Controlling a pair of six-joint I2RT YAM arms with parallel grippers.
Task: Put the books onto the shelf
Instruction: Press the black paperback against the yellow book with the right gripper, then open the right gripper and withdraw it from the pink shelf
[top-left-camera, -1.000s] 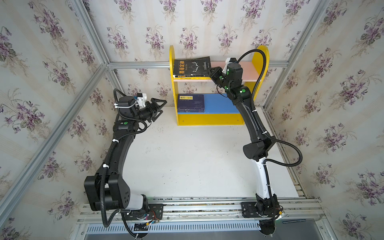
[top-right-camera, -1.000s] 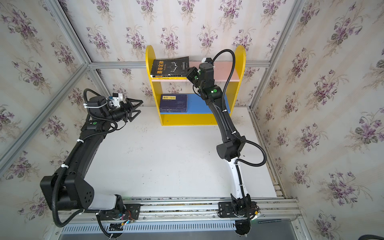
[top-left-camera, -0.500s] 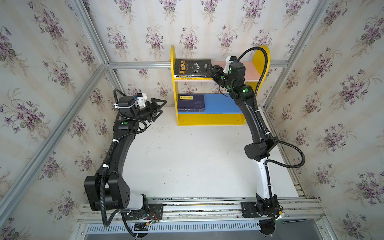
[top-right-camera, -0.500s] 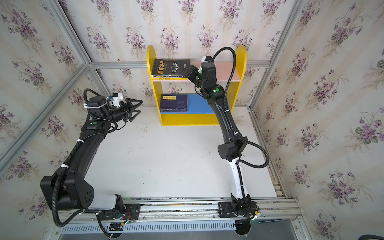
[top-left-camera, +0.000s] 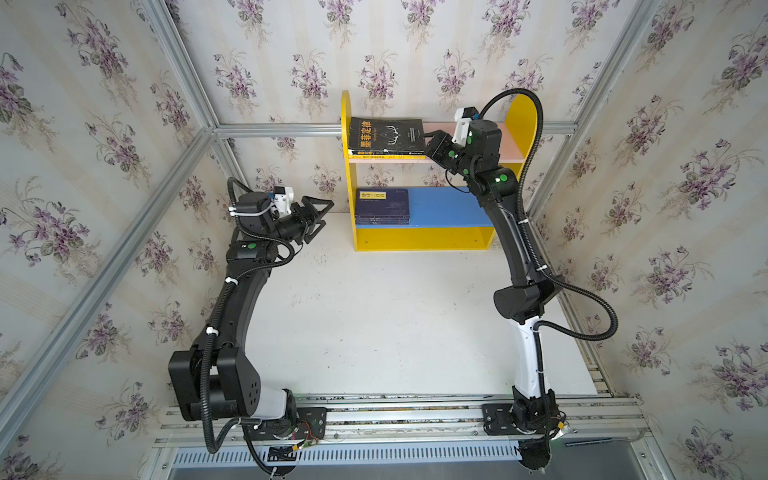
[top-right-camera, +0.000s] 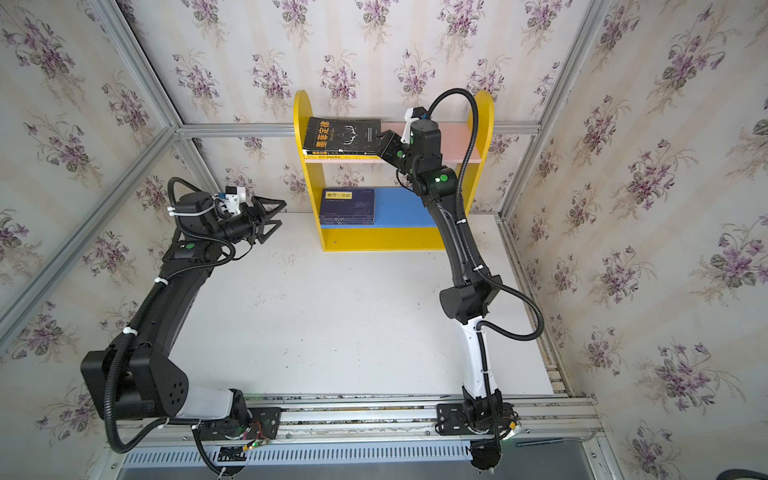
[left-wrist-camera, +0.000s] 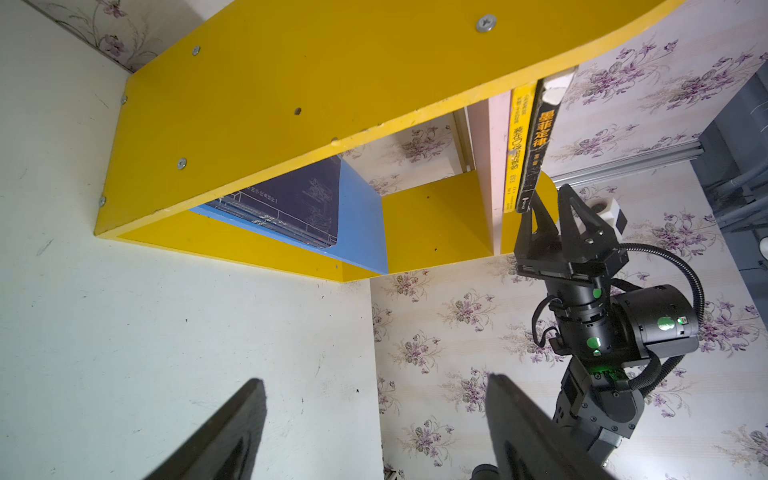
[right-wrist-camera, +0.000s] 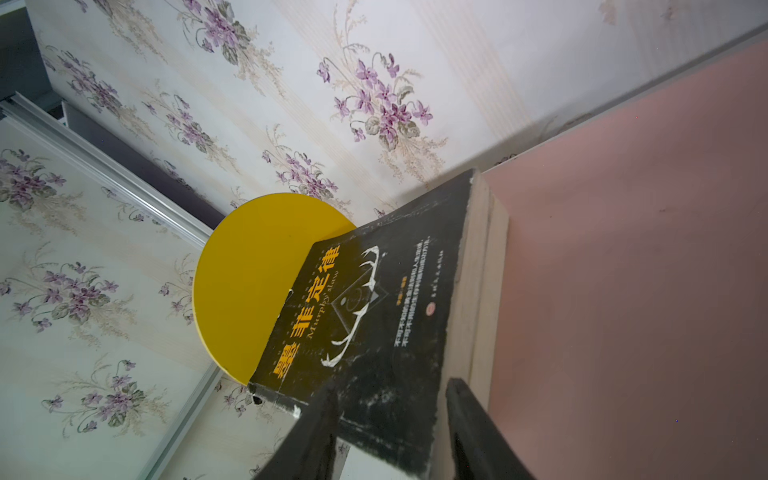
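The shelf (top-left-camera: 419, 239) (top-right-camera: 382, 239) stands against the back wall. On its pink upper board a black book (top-left-camera: 386, 135) (top-right-camera: 340, 135) (right-wrist-camera: 374, 311) lies flat on a yellow book (top-left-camera: 386, 156) (left-wrist-camera: 517, 141), at the left end. Navy books (top-left-camera: 382, 205) (top-right-camera: 348, 203) (left-wrist-camera: 291, 203) are stacked on the blue lower board, also at the left. My right gripper (top-left-camera: 428, 143) (top-right-camera: 382, 143) (right-wrist-camera: 392, 388) is open at the black book's right edge, jaws apart around its near corner without pinching it. Left of the shelf, my left gripper (top-left-camera: 326, 214) (top-right-camera: 280, 214) (left-wrist-camera: 374, 380) hangs open above the table, holding nothing.
Floral-papered walls (top-left-camera: 124, 166) close in the white table (top-left-camera: 374, 324) on three sides, with aluminium frame bars in the corners. The right arm's cable (top-left-camera: 536, 124) loops past the shelf's right side panel (top-left-camera: 524, 120). A rail (top-left-camera: 395, 415) with both arm bases runs along the front.
The black book, slanted a second ago, now lies square on the yellow one. My right gripper has shifted slightly right and its jaws have parted. The left arm has not moved.
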